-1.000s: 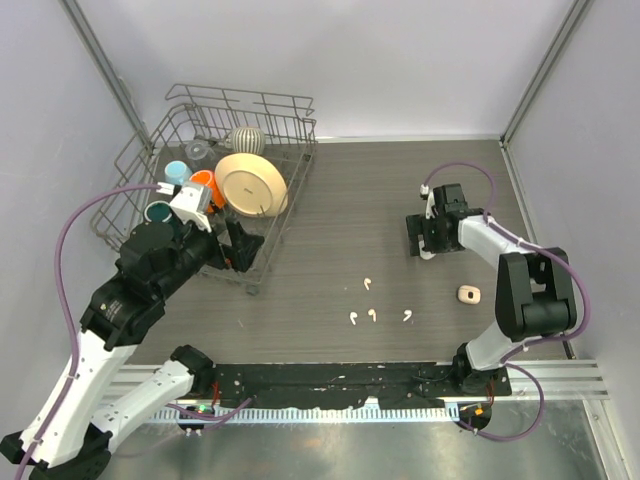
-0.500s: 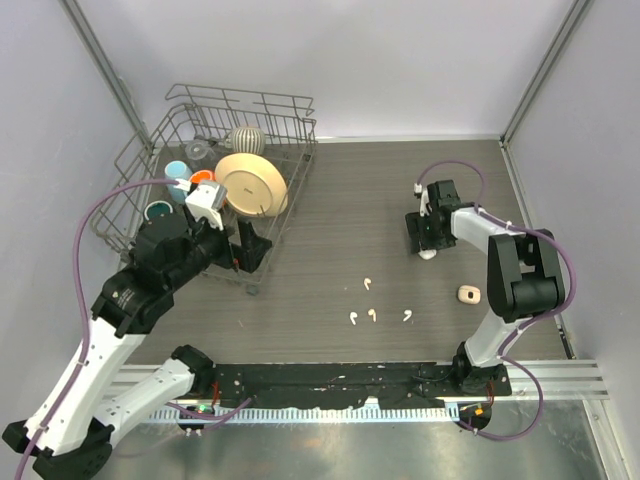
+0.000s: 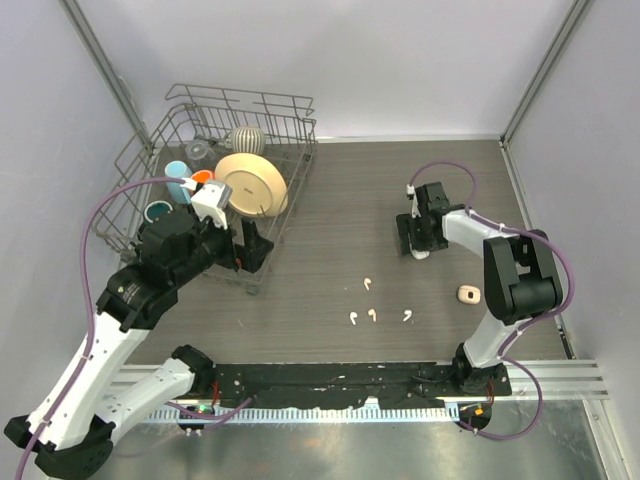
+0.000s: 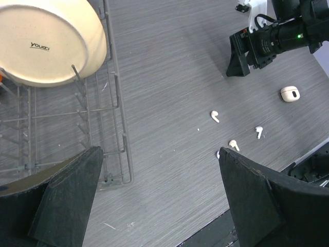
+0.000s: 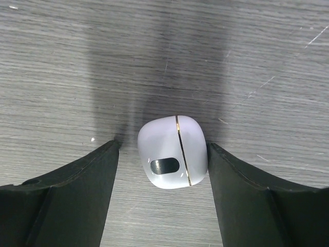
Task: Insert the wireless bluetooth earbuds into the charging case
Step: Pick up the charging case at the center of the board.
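Top external view has the four white earbuds (image 3: 367, 283) lying loose on the grey wood-grain table (image 3: 340, 190) ahead of the arm bases: one sits alone a little farther back and three form a rough row nearer the bases, none touching another. Right of them, and apart, lies a small cream oval piece (image 3: 468, 294); it is an earbud charging case. Farther back on the right half, the right gripper (image 5: 163, 145) is down at the table with its jaws parted around a white charging case (image 5: 172, 152). Right wrist view shows that case closed and rounded, with a thin gold seam and a dark oval mark, resting on the table between the two black fingers. The finger on the right of that picture is at the case's edge and the other stands off with a strip of table between, so the case is straddled, not clamped. Left gripper (image 3: 250, 245) hangs over the near right corner of the wire dish rack (image 3: 215, 100), which holds a cream bowl (image 3: 250, 184) on edge and some cups (image 3: 176, 172). Left wrist view shows its fingers spread wide with nothing between them, rack wire and bare table below, and the earbuds well off toward the right arm
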